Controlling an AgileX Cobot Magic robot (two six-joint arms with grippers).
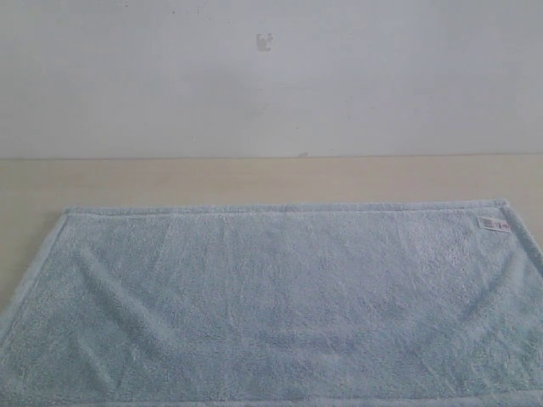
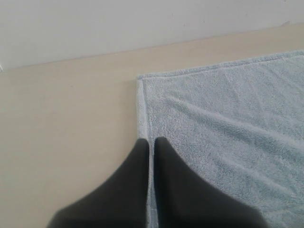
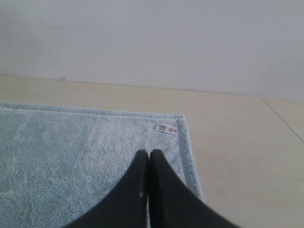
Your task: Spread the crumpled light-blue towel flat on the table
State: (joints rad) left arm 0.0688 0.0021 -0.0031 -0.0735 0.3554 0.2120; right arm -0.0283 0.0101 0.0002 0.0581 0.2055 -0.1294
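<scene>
The light-blue towel (image 1: 280, 297) lies spread out on the beige table (image 1: 254, 178), with only faint creases near its sides. Its white tag (image 1: 494, 225) with red print sits at the far right corner. Neither gripper shows in the exterior view. In the left wrist view my left gripper (image 2: 152, 141) is shut over the hemmed side edge of the towel (image 2: 228, 109), with nothing held. My right gripper (image 3: 148, 153) is shut too, above the towel (image 3: 71, 152) just short of the tag (image 3: 166, 128), and it holds nothing.
A white-grey wall (image 1: 271, 76) rises behind the table's far edge. Bare table (image 2: 61, 118) runs outward from the towel's left side, and more bare table (image 3: 237, 142) lies past its right side, where a thin seam (image 3: 285, 124) crosses the surface.
</scene>
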